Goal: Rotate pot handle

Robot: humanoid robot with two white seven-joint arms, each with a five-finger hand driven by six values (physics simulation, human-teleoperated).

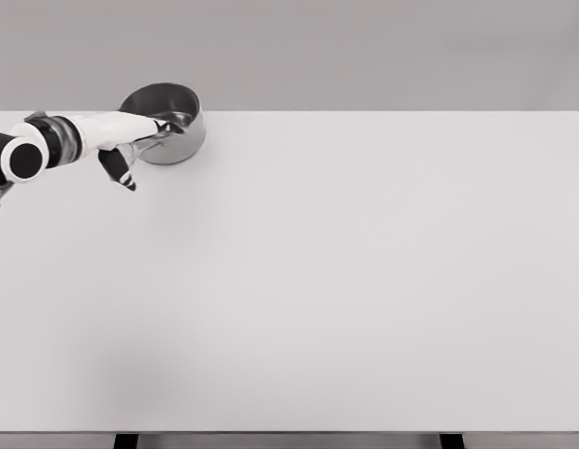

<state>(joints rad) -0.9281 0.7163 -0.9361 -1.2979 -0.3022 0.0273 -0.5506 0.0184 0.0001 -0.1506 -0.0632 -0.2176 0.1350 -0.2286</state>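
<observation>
Pot [167, 120] sits at far left corner of white worktop [345, 281], upright, metal, open top. My left arm enters from left edge, reaching across to pot. My left robot hand [130, 140] at pot's near-left side, over handle [151, 142]; some fingers [121, 170] hang downward. Cannot tell whether hand grips handle or only touches it.
</observation>
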